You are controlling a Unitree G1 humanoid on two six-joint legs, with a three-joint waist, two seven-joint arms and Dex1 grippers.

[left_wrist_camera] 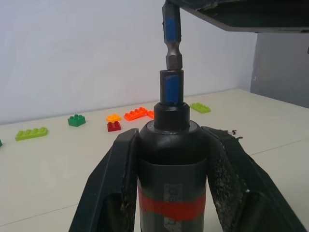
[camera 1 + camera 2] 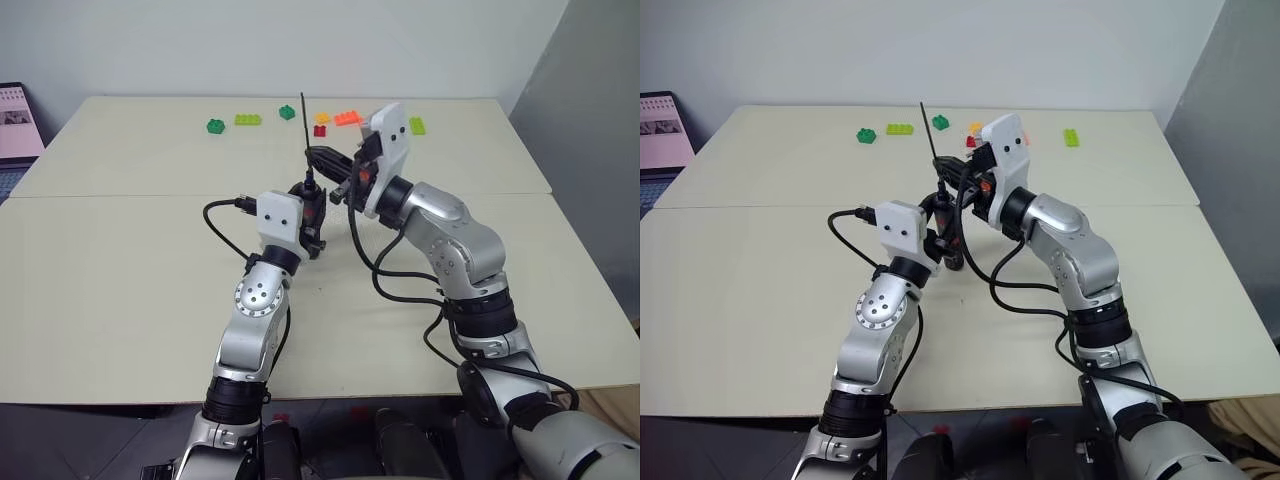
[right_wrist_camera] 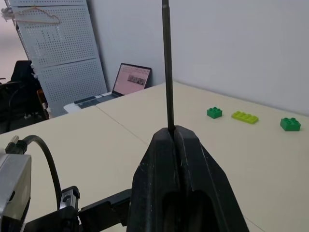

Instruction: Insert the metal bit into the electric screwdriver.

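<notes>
My left gripper (image 1: 170,135) is shut on the electric screwdriver (image 1: 171,159), a black cylinder with a red band, held upright above the middle of the table (image 2: 120,280). My right gripper (image 3: 173,131) is shut on the metal bit (image 3: 167,72), a thin dark rod that sticks up from its fingertips (image 3: 190,145). In the head views the bit (image 2: 306,140) stands directly over the screwdriver (image 2: 313,205). Seen from the left wrist, the bit's hex end (image 1: 173,48) sits right at the screwdriver's socket (image 1: 171,89), roughly in line with it. Whether it has entered the socket I cannot tell.
Several coloured toy bricks lie along the table's far side, among them a green one (image 2: 215,126), a lime one (image 2: 248,120) and an orange one (image 2: 347,118). A laptop (image 2: 15,120) stands off the far left corner. Black cables loop beside both wrists.
</notes>
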